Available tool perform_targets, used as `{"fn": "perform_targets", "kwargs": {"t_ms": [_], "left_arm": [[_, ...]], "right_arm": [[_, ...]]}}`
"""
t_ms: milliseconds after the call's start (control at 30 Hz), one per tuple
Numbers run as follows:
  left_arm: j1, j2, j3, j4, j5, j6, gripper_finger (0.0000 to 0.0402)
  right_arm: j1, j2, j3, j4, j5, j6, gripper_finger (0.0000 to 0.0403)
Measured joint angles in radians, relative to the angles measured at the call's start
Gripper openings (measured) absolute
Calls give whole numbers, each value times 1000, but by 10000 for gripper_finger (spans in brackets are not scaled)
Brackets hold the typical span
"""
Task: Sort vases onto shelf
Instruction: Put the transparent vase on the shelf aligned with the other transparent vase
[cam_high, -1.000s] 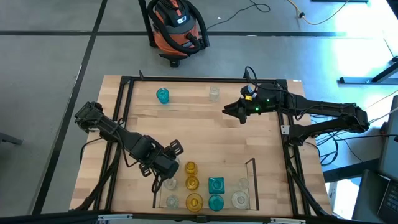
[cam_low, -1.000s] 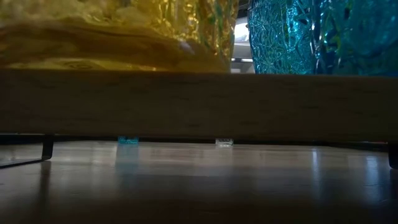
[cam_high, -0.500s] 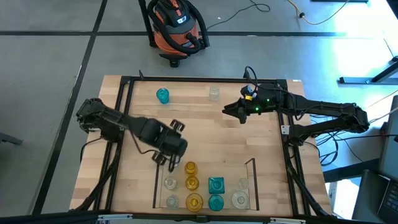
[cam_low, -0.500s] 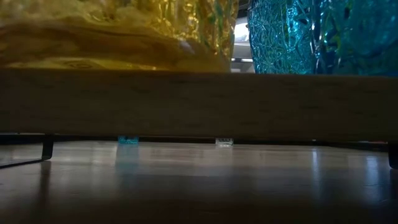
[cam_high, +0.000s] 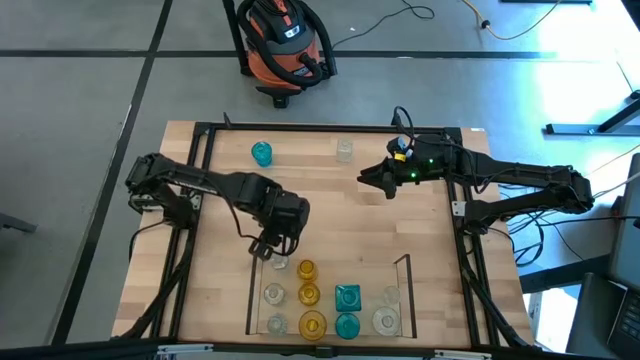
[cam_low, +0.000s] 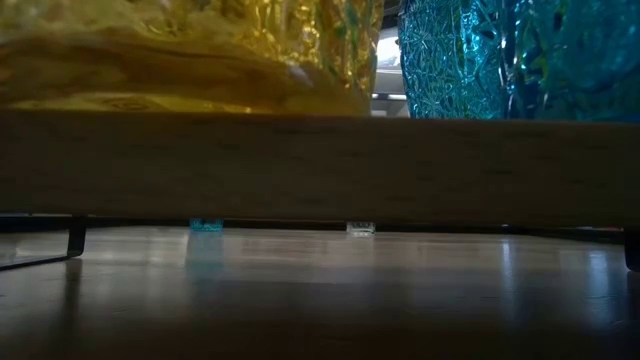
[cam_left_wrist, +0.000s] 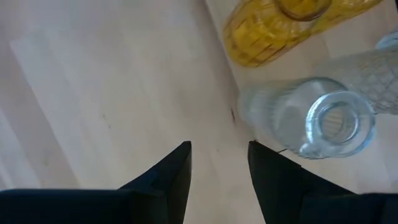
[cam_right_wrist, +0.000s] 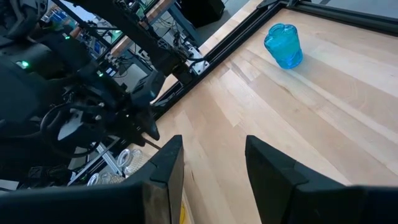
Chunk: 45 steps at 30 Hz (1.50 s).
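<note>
The left tool (cam_high: 272, 247), its fingers parted around nothing, was held just above the shelf's (cam_high: 404, 285) open edge, over a clear vase (cam_left_wrist: 311, 118) standing there. Ten vases were counted on or at the shelf; a teal vase (cam_high: 261, 153) and a pale vase (cam_high: 345, 150) remained near the table's (cam_high: 330, 205) far edge, closer to the right tool (cam_high: 366, 178), also parted and empty. Compared with a second earlier, the left tool had been carried toward the table's middle; the right arm was unchanged.
</note>
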Motion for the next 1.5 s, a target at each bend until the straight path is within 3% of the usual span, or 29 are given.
{"fn": "perform_targets", "kwargs": {"t_ms": [233, 1500], "left_arm": [[-13, 0, 0, 5, 72, -1, 150], [-81, 0, 0, 62, 73, -53, 151]], "right_arm": [[0, 0, 0, 0, 3, 0, 135], [0, 0, 0, -1, 1, -7, 135]]}}
